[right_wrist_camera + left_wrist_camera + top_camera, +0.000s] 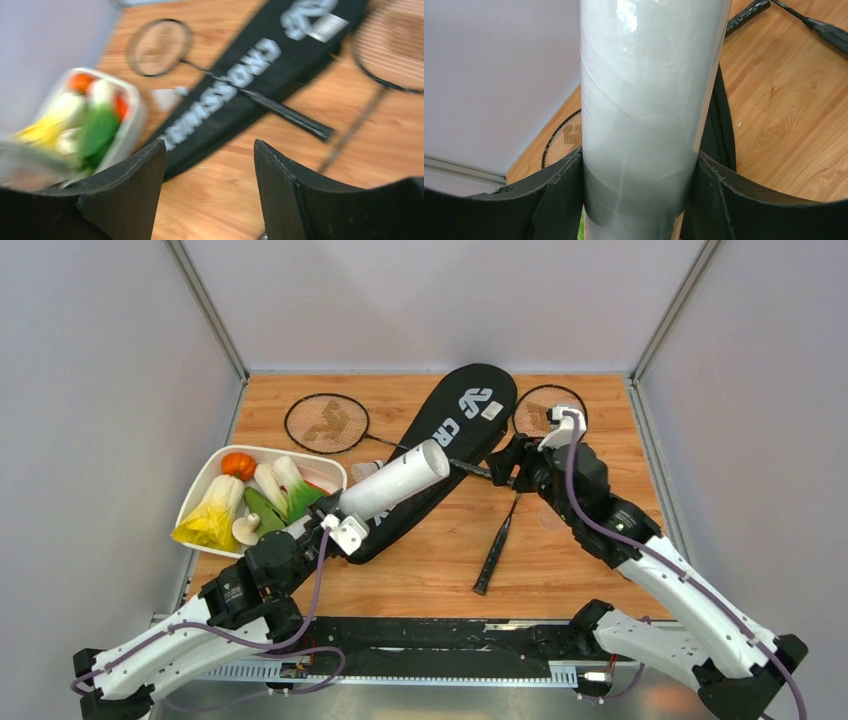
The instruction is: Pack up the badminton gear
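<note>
The left gripper is clamped on the tube near its lower end, one pad on each side; the tube slants up and away over the bag, its far end free. It looks light, stiff and hollow, with a smooth glossy skin; held so low, the long free part probably levers on the pads, so a firm but not crushing squeeze suits it, and a hold nearer the middle would likely steady it.

The right gripper hangs with jaws apart and nothing between them, above the table by the bag's right edge; the view is blurred.

One racket lies with its shaft across the bag, handle just off the right edge; the other racket lies right of the bag, handle towards the arms. Both look thin and flat to the wood, so the thicker handle is the likely place to take hold, not the strings.

A shuttlecock sits between the tray and the bag; probably very light and easily crushed, best pinched at its base.

The bag looks soft and floppy; it will likely sag if lifted by one edge.
</note>
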Motion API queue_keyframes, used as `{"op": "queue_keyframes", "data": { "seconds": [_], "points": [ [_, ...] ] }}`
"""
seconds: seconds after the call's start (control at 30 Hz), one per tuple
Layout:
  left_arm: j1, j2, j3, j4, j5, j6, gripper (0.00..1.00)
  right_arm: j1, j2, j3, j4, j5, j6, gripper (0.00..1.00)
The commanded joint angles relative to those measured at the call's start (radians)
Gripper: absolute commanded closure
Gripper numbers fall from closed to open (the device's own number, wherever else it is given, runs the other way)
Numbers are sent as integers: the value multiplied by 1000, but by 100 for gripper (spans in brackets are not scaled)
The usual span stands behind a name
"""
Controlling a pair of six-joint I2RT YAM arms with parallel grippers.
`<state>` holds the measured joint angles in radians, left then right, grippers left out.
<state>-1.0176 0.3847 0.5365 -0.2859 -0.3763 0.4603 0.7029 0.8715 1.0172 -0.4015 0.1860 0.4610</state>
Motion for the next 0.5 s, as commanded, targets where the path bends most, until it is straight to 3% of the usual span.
{"op": "queue_keyframes", "data": {
  "seconds": [0.0,0.27,0.47],
  "points": [
    [2,-40,43,80,-37,-34,51,-31,74,-54,-130,439,33,35],
    [2,-100,28,60,-31,-59,51,-182,223,-138,-245,724,53,39],
    [2,-157,16,68,-45,-88,51,-268,362,-192,-246,787,25,42]
  ]
}}
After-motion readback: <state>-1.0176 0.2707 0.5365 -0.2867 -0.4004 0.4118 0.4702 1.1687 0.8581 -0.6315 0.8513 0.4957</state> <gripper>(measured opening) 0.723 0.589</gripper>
